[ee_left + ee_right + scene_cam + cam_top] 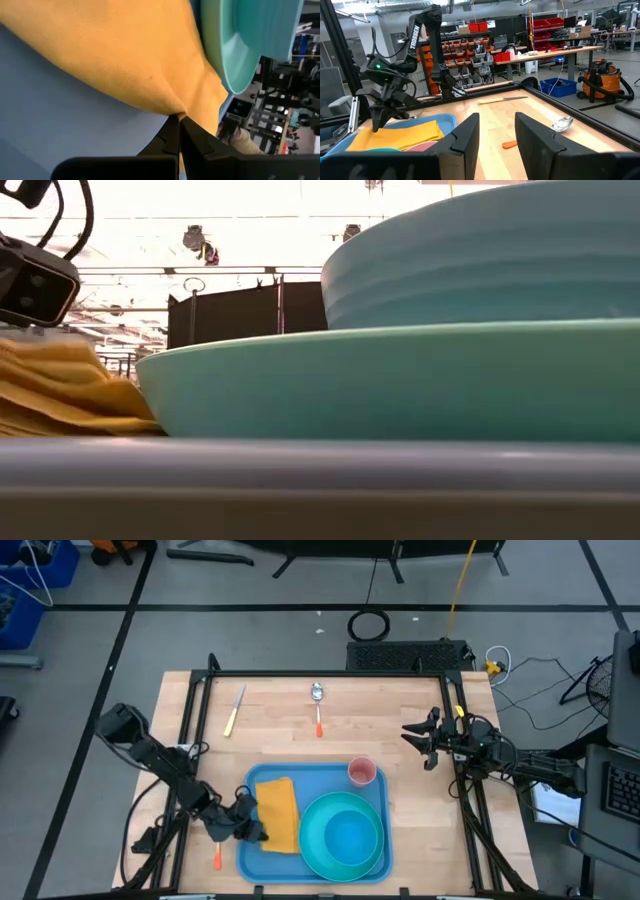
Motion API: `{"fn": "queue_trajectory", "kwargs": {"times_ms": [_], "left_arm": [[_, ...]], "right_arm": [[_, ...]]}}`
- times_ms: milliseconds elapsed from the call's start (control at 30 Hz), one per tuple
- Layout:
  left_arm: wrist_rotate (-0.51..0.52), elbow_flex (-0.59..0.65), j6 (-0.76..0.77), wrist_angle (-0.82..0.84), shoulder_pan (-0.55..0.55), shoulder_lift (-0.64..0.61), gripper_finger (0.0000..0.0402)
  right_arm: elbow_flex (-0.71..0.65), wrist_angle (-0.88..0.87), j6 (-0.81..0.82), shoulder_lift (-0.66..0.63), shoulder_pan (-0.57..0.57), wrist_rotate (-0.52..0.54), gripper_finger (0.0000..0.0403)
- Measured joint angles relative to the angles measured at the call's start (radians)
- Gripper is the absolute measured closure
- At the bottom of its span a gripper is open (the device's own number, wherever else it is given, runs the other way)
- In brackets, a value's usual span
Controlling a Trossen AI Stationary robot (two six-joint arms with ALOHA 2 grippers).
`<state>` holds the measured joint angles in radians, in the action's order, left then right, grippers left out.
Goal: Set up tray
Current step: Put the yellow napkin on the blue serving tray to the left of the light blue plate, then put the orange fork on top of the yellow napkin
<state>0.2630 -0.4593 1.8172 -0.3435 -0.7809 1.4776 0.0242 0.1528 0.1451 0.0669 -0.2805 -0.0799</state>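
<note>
The light-blue tray (pixel 320 780) lies at the near middle of the table. On it are a folded yellow napkin (pixel 280 810), a teal plate (pixel 312 822) with a teal bowl (pixel 350 837) in it, and a pink cup (pixel 362 772) at the far right corner. My left gripper (pixel 255 827) is at the napkin's left edge, shut on the cloth. My right gripper (pixel 413 745) hangs open over the table's right side, well clear of the tray; its wrist view shows the gap between its fingers (pixel 496 132). My left gripper (pixel 178 117) pinches the yellow napkin at its left edge (pixel 172 107) between its two fingertips, and the cloth puckers into a point there. The fingers come slanting from the table's left. The rest of the napkin (pixel 60 390) lies in folded layers on the tray (pixel 60 125).
A knife with a yellow handle (pixel 235 710) and a spoon with an orange handle (pixel 318 705) lie on the far part of the wooden table. Another orange-handled piece (pixel 217 860) lies left of the tray by the near edge. A black frame borders the table.
</note>
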Motion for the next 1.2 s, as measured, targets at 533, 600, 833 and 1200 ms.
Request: {"fn": "queue_trajectory", "kwargs": {"times_ms": [533, 600, 833, 1200], "left_arm": [[-0.045, -0.008, 0.059, 0.078, -0.041, 0.002, 0.034], [-0.045, -0.008, 0.011, 0.066, -0.034, 0.001, 0.0332], [-0.019, -0.008, -0.204, 0.052, -0.004, -0.11, 0.0321], [-0.156, -0.008, 0.107, 0.343, -0.015, -0.195, 0.0325]], "right_arm": [[0.0, 0.0, 0.0, 0.0, 0.0, 0.0, 0.0289], [0.0, 0.0, 0.0, 0.0, 0.0, 0.0, 0.0289], [0.0, 0.0, 0.0, 0.0, 0.0, 0.0, 0.0289], [0.0, 0.0, 0.0, 0.0, 0.0, 0.0, 0.0289]]}}
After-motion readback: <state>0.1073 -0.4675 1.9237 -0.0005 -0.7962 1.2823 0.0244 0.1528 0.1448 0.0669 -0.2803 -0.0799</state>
